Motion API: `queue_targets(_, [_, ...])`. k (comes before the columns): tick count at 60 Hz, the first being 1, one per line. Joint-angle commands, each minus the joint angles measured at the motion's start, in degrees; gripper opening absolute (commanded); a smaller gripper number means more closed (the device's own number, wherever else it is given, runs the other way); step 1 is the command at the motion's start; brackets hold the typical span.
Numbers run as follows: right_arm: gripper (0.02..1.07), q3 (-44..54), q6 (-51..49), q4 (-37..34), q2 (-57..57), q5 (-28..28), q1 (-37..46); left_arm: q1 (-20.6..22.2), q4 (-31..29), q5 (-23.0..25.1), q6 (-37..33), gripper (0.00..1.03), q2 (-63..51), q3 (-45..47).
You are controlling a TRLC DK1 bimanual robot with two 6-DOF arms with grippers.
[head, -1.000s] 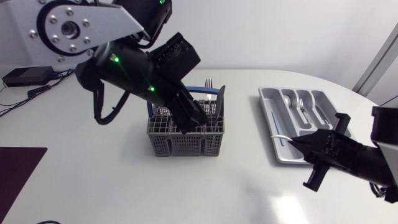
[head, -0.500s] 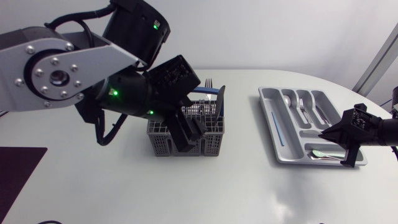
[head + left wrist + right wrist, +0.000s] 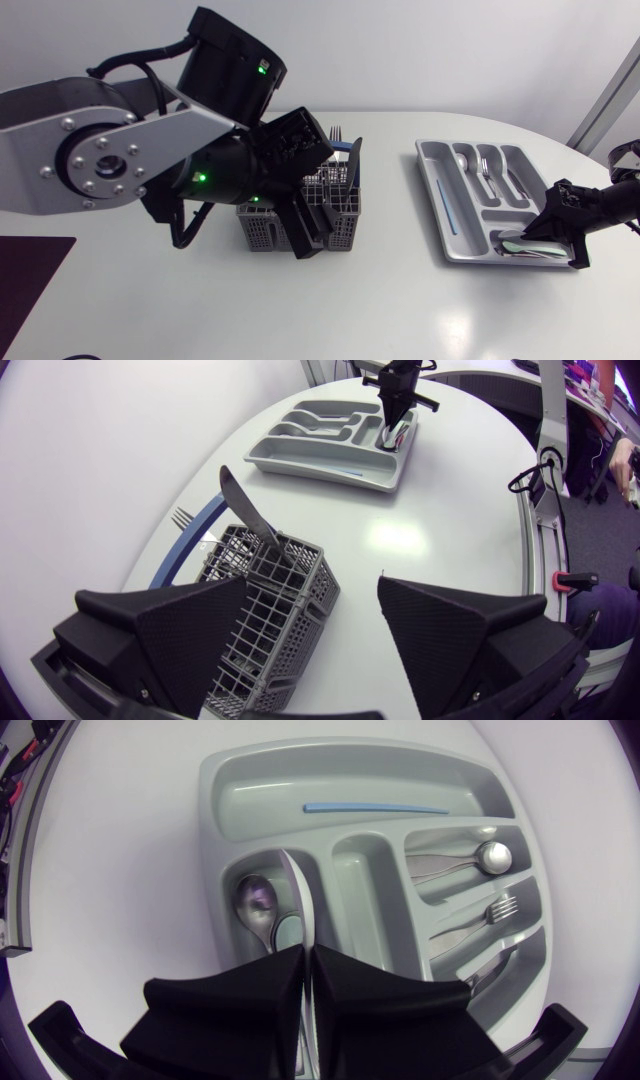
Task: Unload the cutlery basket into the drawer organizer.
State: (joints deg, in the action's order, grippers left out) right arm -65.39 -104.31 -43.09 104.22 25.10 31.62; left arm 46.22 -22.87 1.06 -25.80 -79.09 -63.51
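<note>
By one basket (image 3: 290,575) (one knife (image 3: 245,505), one fork (image 3: 182,518)) left hand (image 3: 312,582) gapes; right hand (image 3: 307,952) pinches one spoon (image 3: 255,905) in organizer (image 3: 350,782).

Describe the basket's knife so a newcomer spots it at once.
Mid-table sits the mesh cutlery basket. At its end nearest the drawer organizer a knife rises, tilted. Unlike the fork beside it, it ends in a flat blade, not tines.

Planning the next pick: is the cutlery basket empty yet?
Not empty: a knife and a fork stand in the cutlery basket.
</note>
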Motion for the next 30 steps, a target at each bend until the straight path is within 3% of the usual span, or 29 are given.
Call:
queue_targets(1, [0.12,-3.17,-3.79,-3.05,3.0,-1.28,0.29,0.45,1.16,-0.44,-1.27,0.91,1.13,1.37])
queue_targets(20, [0.13,-3.61,-5.46,-2.79,6.61,-5.94,-1.03,1.33,2.75,-0.88,-1.36,0.91,-0.1,1.54])
queue_targets(30, [0.37,-2.55,-4.94,1.34,6.52,-4.71,-0.77,1.77,3.98,-1.24,-1.44,0.91,-0.45,1.89])
